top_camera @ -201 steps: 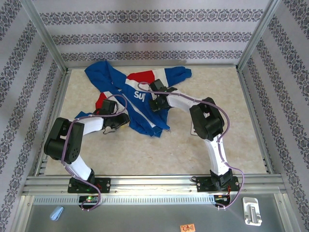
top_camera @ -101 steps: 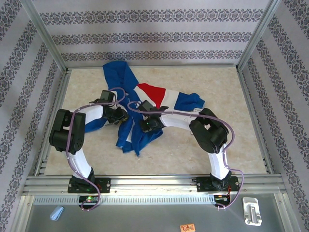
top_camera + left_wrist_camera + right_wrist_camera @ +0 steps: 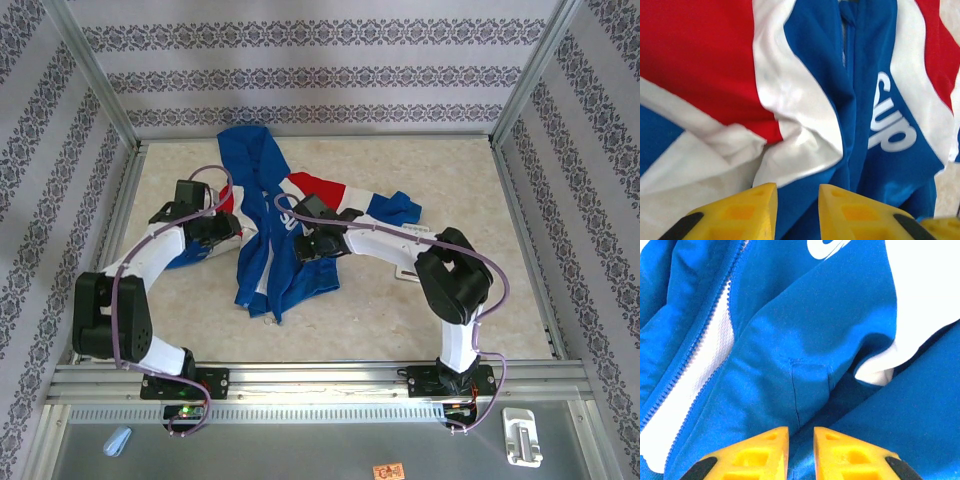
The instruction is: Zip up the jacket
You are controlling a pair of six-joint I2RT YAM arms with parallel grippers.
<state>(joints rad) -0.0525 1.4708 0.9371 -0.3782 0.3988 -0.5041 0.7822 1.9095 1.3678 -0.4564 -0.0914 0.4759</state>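
two grippers just above the cloth and basically zero zipping done, as far as i can tell. the jacket (image 3: 262,275) is spread out with some folds on the table (image 3: 450,180), upper-middle of the overhead frame, hood end toward the top edge and a blue tail trailing down toward the centre. the left gripper (image 3: 222,228) is at its left side by the red panel, and the right gripper (image 3: 300,245) is over the middle of it

in the left wrist view, the left gripper (image 3: 797,197) has its yellow fingers close together at the bottom of the frame with blue fabric visible through the narrow gap, but it's part open above the jacket, holding nothing. the white lettering (image 3: 892,125) is at the right and a red and white panel is in the upper left. the right wrist view is the same story: right gripper (image 3: 801,437) part open above the blue cloth with nothing caught between

the zipper teeth (image 3: 695,347) run diagonally down the left of that view with white lining (image 3: 707,360) showing beside them, so the front reads as open there. can't tell where the slider sits. my read: this is only laying-out, so finding the slider and pulling it up is all left to do
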